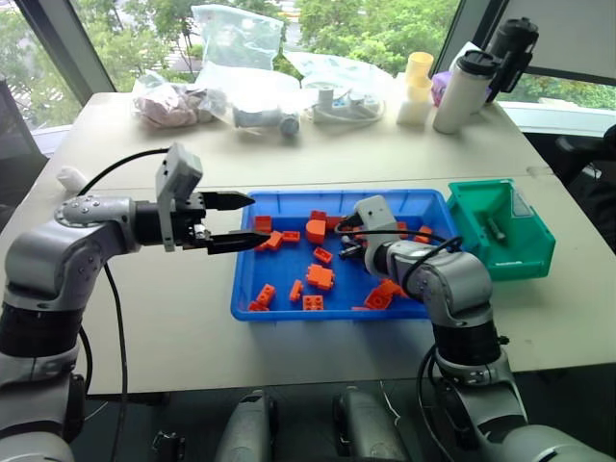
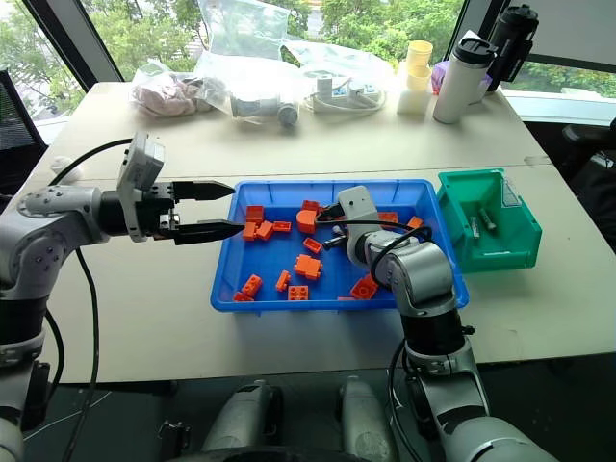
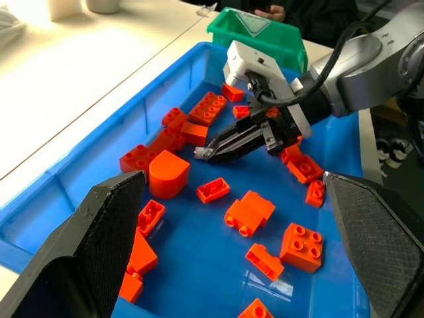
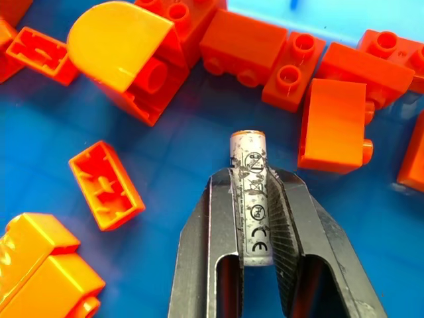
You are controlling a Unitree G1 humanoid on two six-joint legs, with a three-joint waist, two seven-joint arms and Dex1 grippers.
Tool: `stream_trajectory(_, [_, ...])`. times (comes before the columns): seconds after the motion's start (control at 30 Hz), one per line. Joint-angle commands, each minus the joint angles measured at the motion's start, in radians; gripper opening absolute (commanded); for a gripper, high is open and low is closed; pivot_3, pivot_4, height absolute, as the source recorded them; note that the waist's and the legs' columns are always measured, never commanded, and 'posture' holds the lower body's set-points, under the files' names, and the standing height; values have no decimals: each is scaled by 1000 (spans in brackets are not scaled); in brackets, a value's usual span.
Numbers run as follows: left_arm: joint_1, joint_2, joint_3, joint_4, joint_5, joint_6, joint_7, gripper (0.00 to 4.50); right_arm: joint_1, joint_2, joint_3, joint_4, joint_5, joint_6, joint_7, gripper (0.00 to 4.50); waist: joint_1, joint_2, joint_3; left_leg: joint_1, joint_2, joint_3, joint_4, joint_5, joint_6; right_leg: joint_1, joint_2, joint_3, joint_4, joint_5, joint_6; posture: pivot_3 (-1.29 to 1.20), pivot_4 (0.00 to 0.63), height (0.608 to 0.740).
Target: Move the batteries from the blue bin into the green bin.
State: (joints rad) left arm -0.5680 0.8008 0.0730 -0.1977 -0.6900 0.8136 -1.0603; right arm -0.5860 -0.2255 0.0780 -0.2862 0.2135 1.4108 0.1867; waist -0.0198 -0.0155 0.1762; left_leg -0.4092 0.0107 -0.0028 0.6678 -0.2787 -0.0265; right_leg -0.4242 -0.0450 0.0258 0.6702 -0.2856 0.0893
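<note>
The blue bin [image 1: 244, 262] lies in the middle of the table, strewn with orange bricks [image 1: 320, 277]. My right gripper [image 4: 254, 177] reaches down into its middle and is shut on a slim silver-grey battery [image 4: 248, 149], which lies lengthwise between the fingers just above the bin floor. In the left wrist view the battery's tip [image 3: 199, 153] pokes out past the right fingers. My left gripper [image 1: 254, 219] hovers open over the bin's left rim, pointing right, with nothing in it. The green bin [image 1: 527, 252] stands right of the blue bin, with a slim dark cylinder [image 1: 496, 229] lying inside.
Along the table's far edge lie plastic bags [image 1: 236, 58], a white bottle [image 1: 462, 91], a black bottle [image 1: 510, 48] and a yellow cup stack [image 1: 417, 87]. A large rounded orange brick [image 4: 122, 53] sits close beyond the held battery.
</note>
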Motion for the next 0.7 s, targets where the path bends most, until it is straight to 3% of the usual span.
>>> stream_trajectory(0.03, [-15,3,27,-15,-16,-15,-3,4500,-46,-53,-62,-115,54,88,55,18,2,0,0,0,0,0,0,0,0,0,0,0,0,0,0,0,150,740])
stream_trajectory(0.2, [-45,-7,-4,13,-2,-35,-36,4500,-177,-105,-288,-219,217,204,161,18,1,0,0,0,0,0,0,0,0,0,0,0,0,0,0,0,150,740])
stream_trajectory(0.33, [-113,-65,-50,58,14,-67,-54,4500,-262,-241,-418,-194,169,199,124,18,11,0,0,-1,-1,0,0,0,0,1,-1,-1,-1,0,0,0,150,740])
stream_trajectory(0.43, [-155,-116,-63,81,9,-75,-51,4500,-228,-344,-427,-163,134,151,109,18,10,0,0,-1,-2,-1,0,0,1,3,-1,-1,-4,0,0,0,150,740])
stream_trajectory(0.57, [-229,-246,-113,113,12,-89,-35,4500,-48,-509,-425,-57,42,-48,101,18,11,0,0,-2,-2,-1,0,0,1,3,-2,-1,-5,0,0,0,150,740])
stream_trajectory(0.7, [-225,-274,-164,132,80,-131,-38,4500,35,-515,-431,19,28,-163,107,18,-13,1,-1,0,-2,2,-1,0,1,2,0,2,-4,0,0,0,150,740])
